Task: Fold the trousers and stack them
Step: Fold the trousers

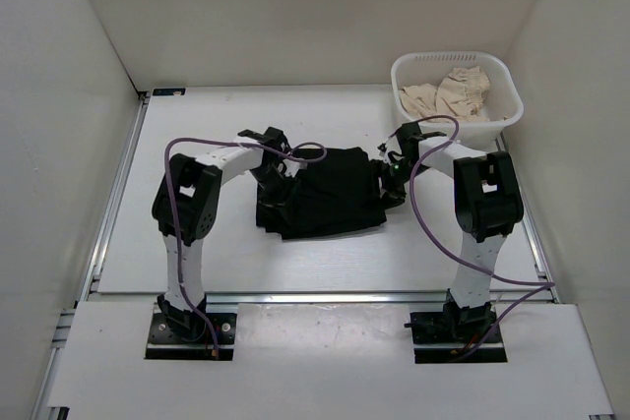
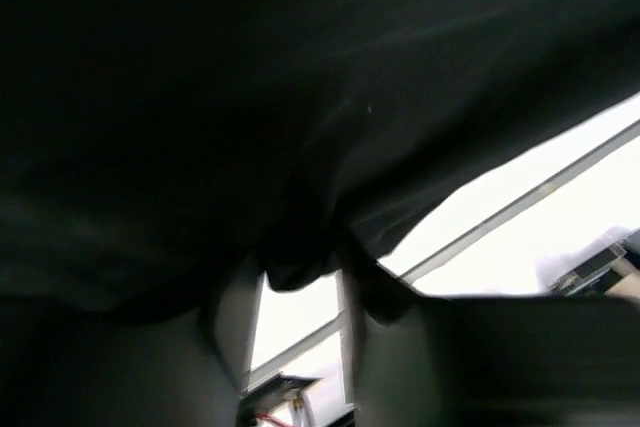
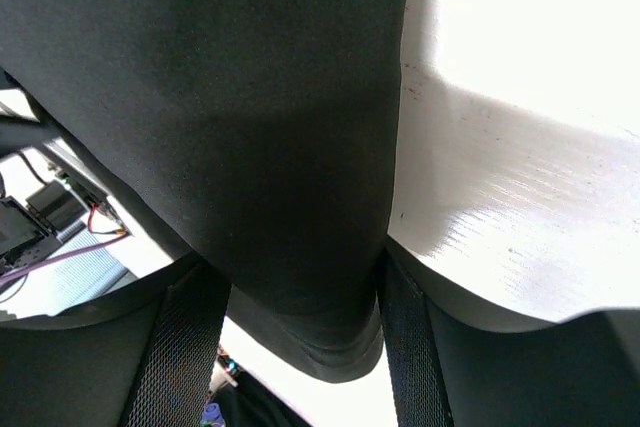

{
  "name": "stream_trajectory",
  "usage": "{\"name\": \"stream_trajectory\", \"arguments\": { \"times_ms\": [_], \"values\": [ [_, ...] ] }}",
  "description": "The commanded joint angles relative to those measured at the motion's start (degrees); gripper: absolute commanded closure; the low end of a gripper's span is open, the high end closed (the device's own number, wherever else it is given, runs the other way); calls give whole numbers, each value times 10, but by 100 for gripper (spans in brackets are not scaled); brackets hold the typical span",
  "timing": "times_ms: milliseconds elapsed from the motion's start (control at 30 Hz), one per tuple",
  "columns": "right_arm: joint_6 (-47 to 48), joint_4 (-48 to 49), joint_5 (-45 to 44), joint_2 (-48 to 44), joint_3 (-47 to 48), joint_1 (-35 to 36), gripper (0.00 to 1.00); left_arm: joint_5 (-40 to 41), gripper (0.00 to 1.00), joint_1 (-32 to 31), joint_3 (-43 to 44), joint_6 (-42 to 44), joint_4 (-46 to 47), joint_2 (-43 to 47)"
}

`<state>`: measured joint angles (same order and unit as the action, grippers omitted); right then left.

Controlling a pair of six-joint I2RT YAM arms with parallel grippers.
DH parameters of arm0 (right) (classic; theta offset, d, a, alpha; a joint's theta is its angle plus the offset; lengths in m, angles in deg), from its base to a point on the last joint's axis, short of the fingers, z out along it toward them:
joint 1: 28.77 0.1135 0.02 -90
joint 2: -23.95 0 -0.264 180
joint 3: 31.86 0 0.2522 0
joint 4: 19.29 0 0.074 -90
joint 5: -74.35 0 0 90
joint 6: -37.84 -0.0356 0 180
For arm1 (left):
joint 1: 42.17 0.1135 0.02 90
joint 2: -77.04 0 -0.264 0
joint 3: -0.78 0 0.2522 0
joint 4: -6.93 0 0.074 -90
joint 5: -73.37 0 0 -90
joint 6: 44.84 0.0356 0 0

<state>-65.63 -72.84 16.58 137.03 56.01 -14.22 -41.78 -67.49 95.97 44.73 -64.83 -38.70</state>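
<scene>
While a thick fold of the black trousers [image 3: 250, 97] fills the whole gap between the fingers [image 3: 180, 347] of the right gripper [image 3: 300, 287], pressing against both mesh-faced pads, that gripper holds the cloth clamped above the white table [image 3: 520, 197]. The fold bulges down past the fingertips toward the wrist camera.

At the left gripper [image 2: 300, 292], a small lobe of the same dark cloth hangs between the two fingers [image 2: 225, 347], with a strip of bright table showing through the gap below it. The fingers stand partly apart. The blurred, dark wrist view does not settle whether they pinch the cloth or merely frame it.

Seen from above, the trousers [image 1: 330, 194] lie bunched in a rough, rumpled rectangle at the middle of the table [image 1: 197, 243], well clear of every edge. The left gripper [image 1: 271, 184] meets the bundle's left side and the right gripper [image 1: 389, 184] its right side, so the garment sits between the two. Both white-and-black arms reach in from the near edge, each trailing a purple cable [image 1: 172, 169].

A white basket [image 1: 507, 86] stands at the far right corner of the table, well apart from the trousers. A crumpled beige cloth [image 1: 448, 95] lies inside it.
</scene>
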Motion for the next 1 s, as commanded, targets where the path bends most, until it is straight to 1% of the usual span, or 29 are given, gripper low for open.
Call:
{"name": "stream_trajectory", "arguments": {
  "times_ms": [0,67,167,200,267,300,333,367,433,467,500,533,567,600,633,667,767,833,867,967],
  "values": [
    [-6,9,-2,-23,-5,2,38,-43,59,-10,25,4,7,-17],
    [-6,9,-2,-23,-5,2,38,-49,86,-10,25,4,-5,-22],
    [-6,4,-2,-23,-5,2,38,-41,86,-10,48,4,-31,-16],
    [-1,4,-2,-23,-5,2,36,-27,86,-10,58,4,-42,1],
    [-1,4,-2,-23,-5,2,35,-14,86,-10,111,4,-73,17],
    [5,4,-2,-23,-5,2,32,-5,86,-10,136,4,-115,32],
    [5,-2,-8,-23,-5,2,32,19,86,-10,196,4,-141,39],
    [11,-7,-9,-23,-5,2,30,39,86,-10,226,4,-167,44],
    [17,-7,-9,-23,-5,2,29,106,86,-10,232,4,-170,88],
    [17,-12,-9,-23,-5,2,29,147,86,-3,201,4,-170,102],
    [17,-13,-9,-23,-5,2,29,148,86,4,181,4,-170,119],
    [17,-13,-9,-23,-5,2,29,148,86,24,156,4,-170,119],
    [17,-13,-9,-23,-5,2,28,125,86,35,101,4,-170,126],
    [17,-13,-3,-23,1,2,28,125,86,45,70,4,-158,126],
    [17,-13,-3,-18,1,2,28,119,86,54,39,4,-143,133],
    [17,-13,-3,-18,7,2,28,114,86,72,-26,4,-96,138],
    [22,-23,-3,-12,20,2,26,119,86,99,-117,4,-32,138],
    [22,-23,2,-12,27,2,26,112,86,114,-134,4,9,125],
    [22,-23,2,-12,27,7,26,106,86,132,-140,4,23,113],
    [22,-23,10,-7,33,7,26,106,86,152,-133,4,41,94]
  ]
}}
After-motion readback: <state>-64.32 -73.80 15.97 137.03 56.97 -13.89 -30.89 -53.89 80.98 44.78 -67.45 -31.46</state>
